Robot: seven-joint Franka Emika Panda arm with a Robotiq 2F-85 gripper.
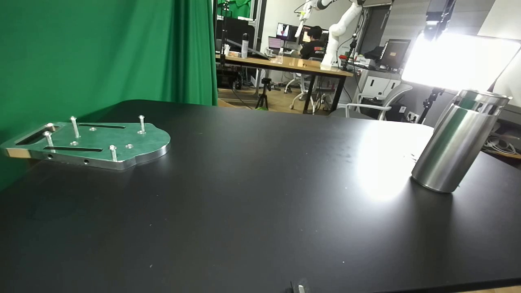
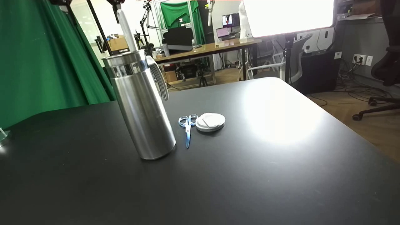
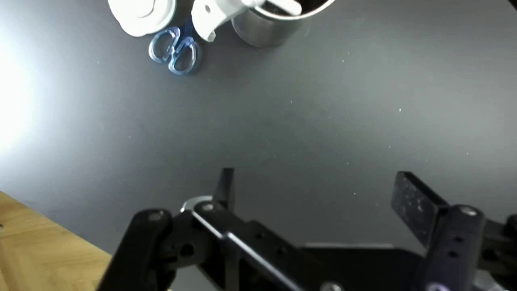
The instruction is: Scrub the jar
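The jar is a tall brushed-silver cylinder with a white handle, standing on the black table in both exterior views (image 1: 458,142) (image 2: 142,109). A white stick (image 2: 126,29) rises out of its mouth; its lower end is hidden inside. At the top of the wrist view, part of the jar (image 3: 264,30) shows with its white handle (image 3: 216,16) and the stick's end (image 3: 287,5). My gripper (image 3: 316,173) is open, its fingers far apart over bare table, apart from the jar. The black fingertips of the gripper (image 2: 96,22) also enter the top left of an exterior view, around the stick's height.
Blue-handled scissors (image 2: 187,129) and a white lid-like piece (image 2: 211,122) lie close beside the jar. A silver metal plate with upright pegs (image 1: 101,140) sits at the table's far side. Wooden floor (image 3: 36,246) shows past the table edge in the wrist view.
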